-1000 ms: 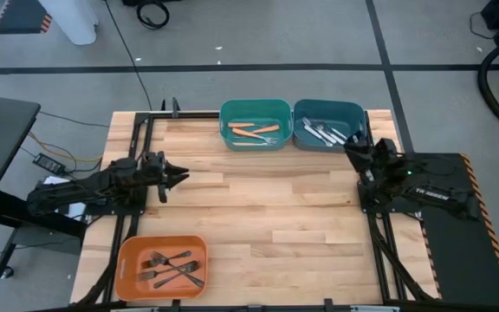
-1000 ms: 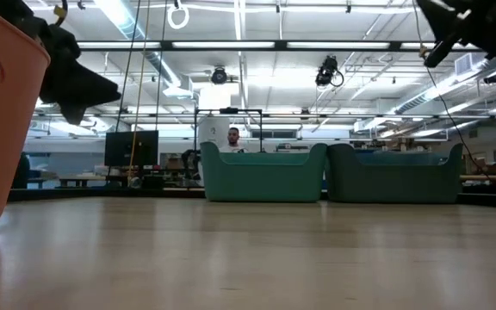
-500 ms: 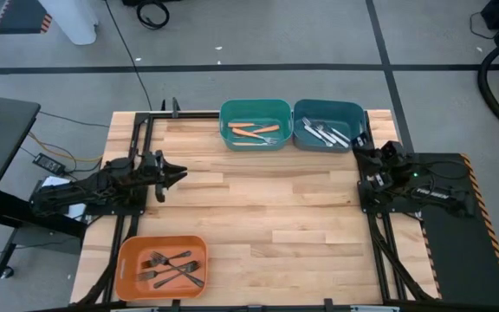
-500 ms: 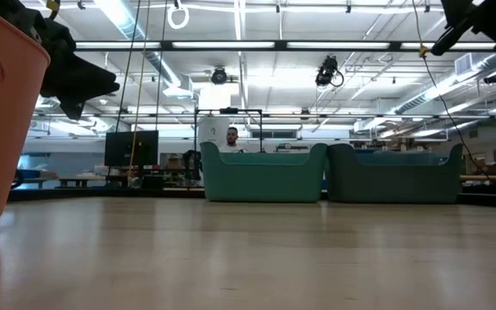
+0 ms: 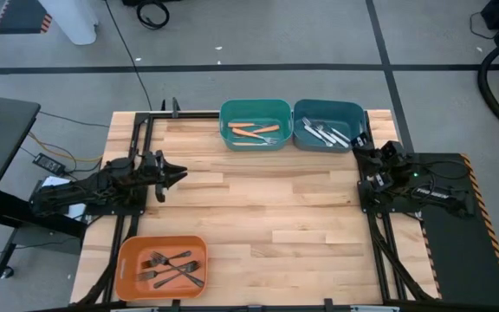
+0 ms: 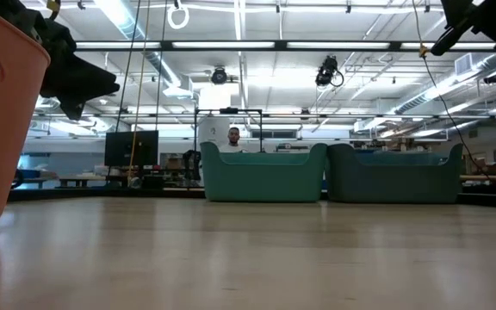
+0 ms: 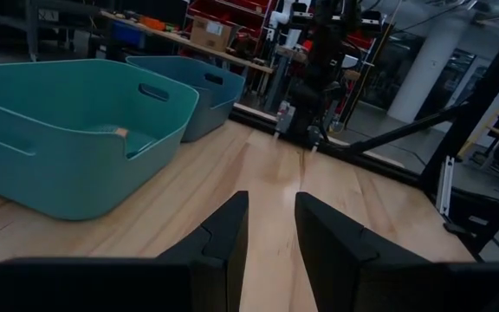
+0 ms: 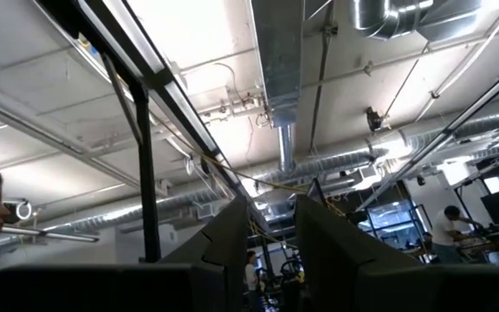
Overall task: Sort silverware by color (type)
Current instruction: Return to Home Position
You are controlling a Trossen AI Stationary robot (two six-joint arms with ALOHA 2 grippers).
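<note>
**Fingers [image 7: 223, 234] empty on both arms, forks all binned**

Fingers on the left gripper [image 5: 178, 176] sit a narrow gap apart with nothing between them, out over the left side of the table [image 5: 267, 208]; same story on the right gripper [image 5: 357, 148], parked by a corner of the blue bin [image 5: 329, 104], with its wrist camera aimed at the ceiling. Forks look sorted: orange forks [image 5: 254, 132] in the teal bin [image 5: 255, 104]; silver forks [image 5: 323, 133] in the blue one; black forks [image 5: 171, 267] crossed over each other in the orange bin [image 5: 128, 260]; none out on the wood.

Handling guess: light, stiff, thin and slick, so they'd skate out of a sloppy pinch; I'd grab across the middle of the handle, not the tines; the crossed black ones would likely snag on each other.

Writing: some pale lettering on the right arm, too small to read, probably a maker's mark; nothing else legible.
</note>
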